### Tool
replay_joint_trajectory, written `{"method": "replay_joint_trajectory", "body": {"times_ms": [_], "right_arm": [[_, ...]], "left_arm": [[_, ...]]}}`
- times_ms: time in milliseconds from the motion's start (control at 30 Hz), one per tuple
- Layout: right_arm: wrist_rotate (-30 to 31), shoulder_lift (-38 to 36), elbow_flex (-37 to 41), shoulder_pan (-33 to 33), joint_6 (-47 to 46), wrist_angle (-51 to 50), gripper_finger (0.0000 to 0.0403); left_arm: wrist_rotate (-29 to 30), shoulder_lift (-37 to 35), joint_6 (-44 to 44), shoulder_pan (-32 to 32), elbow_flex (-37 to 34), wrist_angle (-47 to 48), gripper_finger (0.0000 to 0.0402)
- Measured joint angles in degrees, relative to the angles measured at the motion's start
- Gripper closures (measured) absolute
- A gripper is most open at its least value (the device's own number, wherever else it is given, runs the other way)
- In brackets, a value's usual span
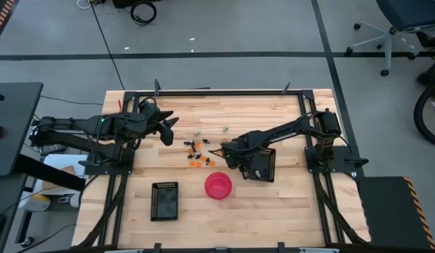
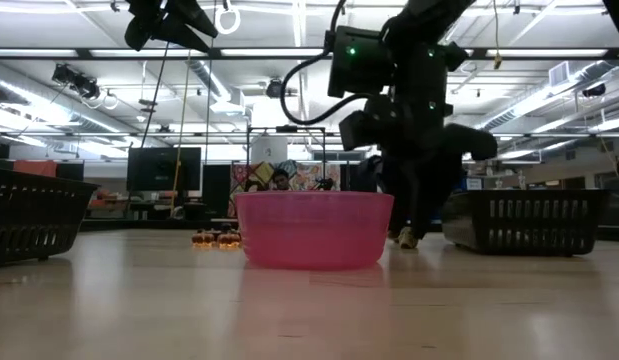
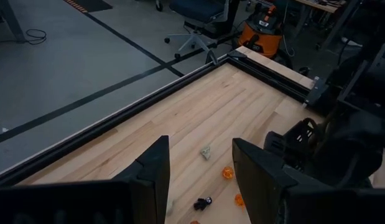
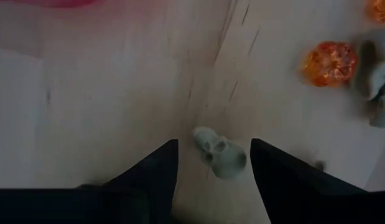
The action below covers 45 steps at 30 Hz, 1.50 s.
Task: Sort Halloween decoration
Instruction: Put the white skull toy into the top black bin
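Pale skull pc (image 4: 220, 152) is seen on the wood betw. the spread fingers of the right gripper (image 4: 214, 165), long axis slanted across the gap. Left gripper (image 3: 198, 168), also spread, is held farther off.

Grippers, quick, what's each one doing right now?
Left gripper: open, empty, raised above the table.
Right gripper: open, low over a pale skull piece, not gripping it.

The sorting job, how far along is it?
Barely begun, by the look of it. No piece shows in the bowl, though its inside is hard to read. The right end effector stands open around a pale skull on the table. Orange and black pieces lie unsorted. The left end effector waits open.
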<state>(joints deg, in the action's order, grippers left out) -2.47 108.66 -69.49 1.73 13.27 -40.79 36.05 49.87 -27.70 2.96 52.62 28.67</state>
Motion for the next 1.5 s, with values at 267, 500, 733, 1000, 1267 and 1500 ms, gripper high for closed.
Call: {"method": "replay_joint_trajectory", "body": {"times_ms": [267, 500, 733, 1000, 1267, 1500], "right_arm": [[1.1, -0.1, 2.5, -0.3, 0.4, 2.8, 0.0228], [1.6, -0.1, 2.5, -0.3, 0.4, 2.7, 0.0278], [1.6, -0.1, 1.0, -0.3, -0.2, 1.8, 0.0319], [1.5, -0.4, -6.1, -0.3, -3.7, -7.7, 0.0316], [-2.3, -7.6, -8.3, -0.2, -9.2, -18.9, 0.0316], [-3.2, -17.8, 0.7, 0.0, -16.3, -18.4, 0.0315]], "left_arm": [[0.0, 0.0, 0.0, 0.0, 0.0, 0.0, 0.0253], [0.0, 0.0, 0.0, 0.0, 0.0, 0.0, 0.0253], [0.0, 0.0, 0.0, 0.0, 0.0, 0.0, 0.0253], [0.0, 0.0, 0.0, 0.0, 0.0, 0.0, 0.0253], [0.0, 0.0, 1.1, 0.0, 0.0, 0.3, 0.0253], [0.0, 0.0, 1.8, 0.0, 0.0, 0.3, 0.0253]]}}
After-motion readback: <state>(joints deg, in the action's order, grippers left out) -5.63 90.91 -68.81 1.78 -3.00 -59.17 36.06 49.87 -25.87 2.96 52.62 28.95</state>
